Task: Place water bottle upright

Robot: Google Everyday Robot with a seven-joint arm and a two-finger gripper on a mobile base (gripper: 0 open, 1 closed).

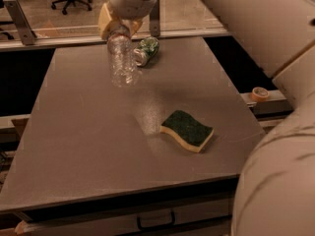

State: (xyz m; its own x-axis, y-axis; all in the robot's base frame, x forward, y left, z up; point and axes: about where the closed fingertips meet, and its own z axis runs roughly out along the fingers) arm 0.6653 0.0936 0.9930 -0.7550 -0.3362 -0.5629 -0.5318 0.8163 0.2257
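Water bottle (122, 60) is mid-scene, so nearest first: green sponge (187, 130) flat on the desk (74, 146), at the bottle's 4 o'clock, well apart; bottle hangs cap-up over the far half; crushed can (146, 50) just beside, 1 o'clock; claw (119, 29) up top, clamped round its neck.

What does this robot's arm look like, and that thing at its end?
The arm is a thick, smooth, rounded tube in cream-white, with dark seams between its segments and no loose cables showing. The gripper, at the top of the view above the bottle, has a pale round wrist and yellowish jaws.
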